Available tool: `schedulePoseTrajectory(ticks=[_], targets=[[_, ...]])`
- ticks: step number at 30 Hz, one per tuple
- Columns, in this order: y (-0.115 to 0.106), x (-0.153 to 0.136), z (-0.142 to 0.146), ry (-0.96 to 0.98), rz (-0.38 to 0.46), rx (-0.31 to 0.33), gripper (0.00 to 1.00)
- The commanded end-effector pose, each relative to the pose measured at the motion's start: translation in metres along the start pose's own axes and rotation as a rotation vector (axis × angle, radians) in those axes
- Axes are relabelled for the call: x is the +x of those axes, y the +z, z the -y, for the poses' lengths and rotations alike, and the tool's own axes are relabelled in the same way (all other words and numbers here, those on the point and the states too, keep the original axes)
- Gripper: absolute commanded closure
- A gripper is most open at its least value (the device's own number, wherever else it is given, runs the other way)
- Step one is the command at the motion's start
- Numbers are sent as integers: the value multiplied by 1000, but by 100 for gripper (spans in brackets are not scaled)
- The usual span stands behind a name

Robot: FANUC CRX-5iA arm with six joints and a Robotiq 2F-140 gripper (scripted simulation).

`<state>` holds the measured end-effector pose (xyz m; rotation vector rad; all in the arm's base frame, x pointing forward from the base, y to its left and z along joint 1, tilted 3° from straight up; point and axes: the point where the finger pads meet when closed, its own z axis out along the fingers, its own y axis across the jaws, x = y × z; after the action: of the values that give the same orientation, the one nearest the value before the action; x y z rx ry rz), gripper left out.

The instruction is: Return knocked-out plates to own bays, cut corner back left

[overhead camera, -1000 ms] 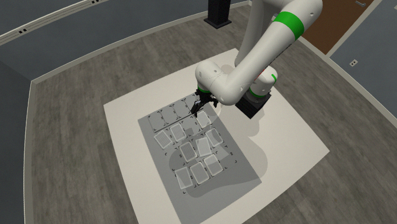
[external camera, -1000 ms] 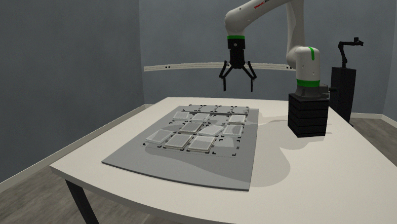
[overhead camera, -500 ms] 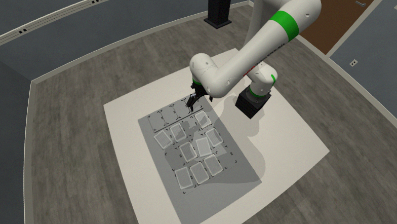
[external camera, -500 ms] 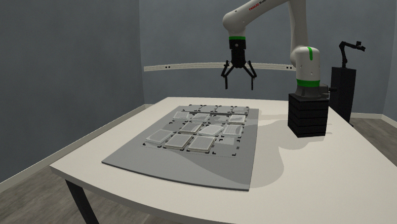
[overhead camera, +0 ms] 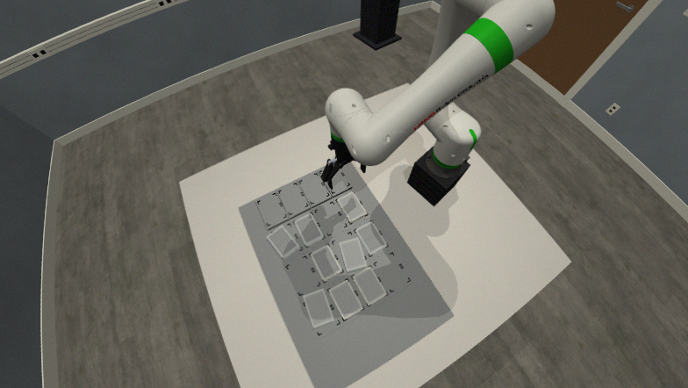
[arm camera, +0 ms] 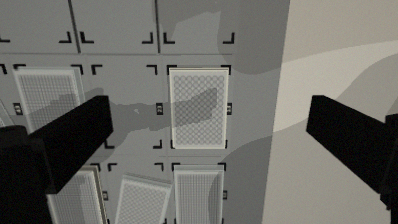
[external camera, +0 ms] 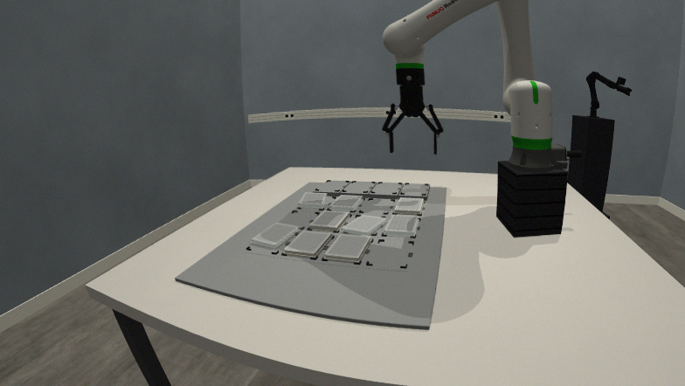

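Lettering on side of white arm link: "FANUC" in red, then "Robot CRX-5iA" in black, small and slanted in top view. Exterior view: same line cut by upper picture edge, red "FANUC" at left, black "Robo" to its right. Small dark tags between bays and along right side of grey deck: marks too small and blurred to read.

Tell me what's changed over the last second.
The gripper has shifted to the arm's right, towards the raised column 4 bays. It took hold of nothing and let nothing go, and is open as before. The plates stayed put, the crooked ones included.
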<state>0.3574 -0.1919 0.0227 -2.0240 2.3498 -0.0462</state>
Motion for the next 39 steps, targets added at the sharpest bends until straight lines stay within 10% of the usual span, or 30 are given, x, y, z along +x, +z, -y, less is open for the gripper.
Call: schedulePoseTrajectory(ticks=[1,39], targets=[[-1,0,1,0,-1,2,0],[-1,-10,7,0,-1,2,0]])
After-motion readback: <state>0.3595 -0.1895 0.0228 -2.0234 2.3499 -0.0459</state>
